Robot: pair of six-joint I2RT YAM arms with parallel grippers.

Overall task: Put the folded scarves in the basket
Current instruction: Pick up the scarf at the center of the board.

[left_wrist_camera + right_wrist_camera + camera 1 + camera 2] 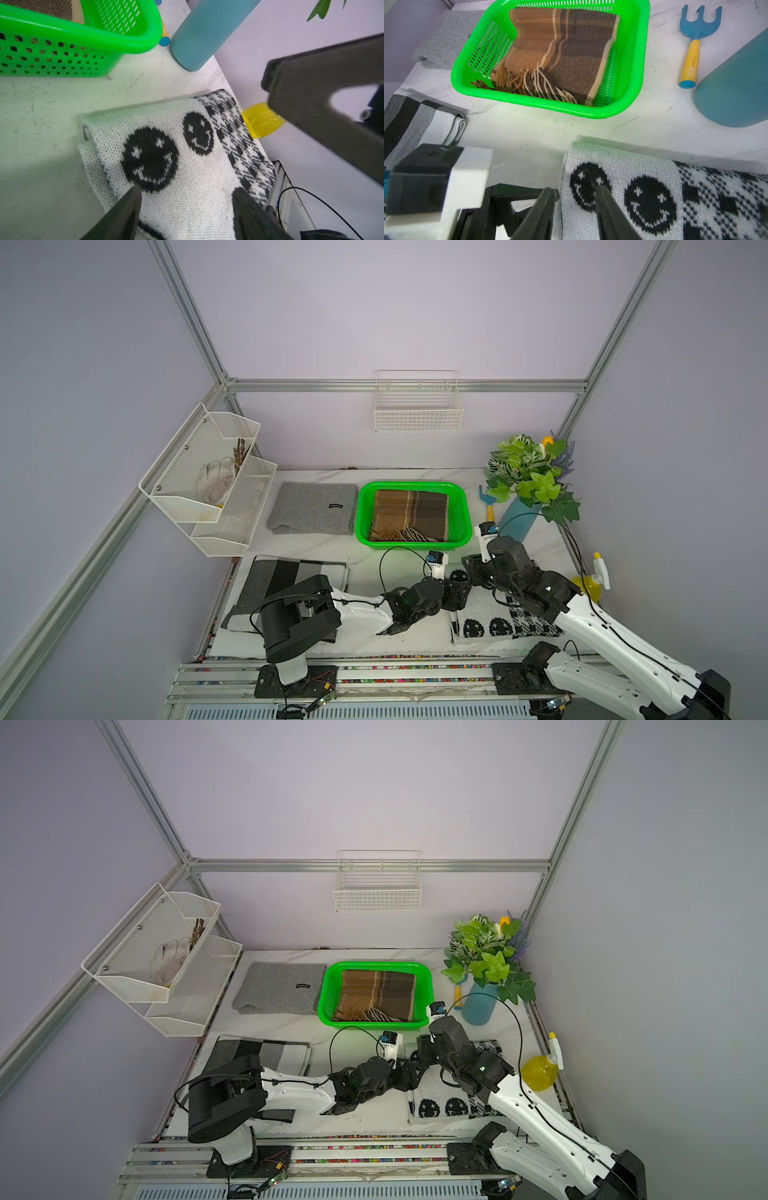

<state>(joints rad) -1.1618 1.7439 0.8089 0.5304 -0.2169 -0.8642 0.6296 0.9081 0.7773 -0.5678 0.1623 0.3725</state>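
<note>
The left gripper (187, 190) has its fingers spread wide over the white knit of the smiley scarf (207, 176), one tip beside the larger black face. In a top view it sits at the scarf's 9 o'clock edge. The right gripper (574, 192) is just beyond it, at the scarf's 10 o'clock corner. Its jaws stand a narrow way apart and straddle the scarf's edge: one tip is on a black face and the other is just off the fabric. Whether they pinch the knit cannot be told.

The smiley scarf lies folded and flat on the white table (316, 547), outside the basket (415, 545) and at about 5 o'clock from it, with bare table between them. A brown plaid scarf (409, 514) lies in the basket, fringe toward the near wall.

From the basket, a grey folded scarf (313, 508) lies at 9 o'clock, a grey-and-black striped scarf (282, 576) at 8 o'clock, and a blue vase (517, 522) with greenery at 3 o'clock. A small blue and yellow garden fork (693, 47) lies between basket and vase. A yellow spray bottle (590, 585) stands at the smiley scarf's 3 o'clock.
</note>
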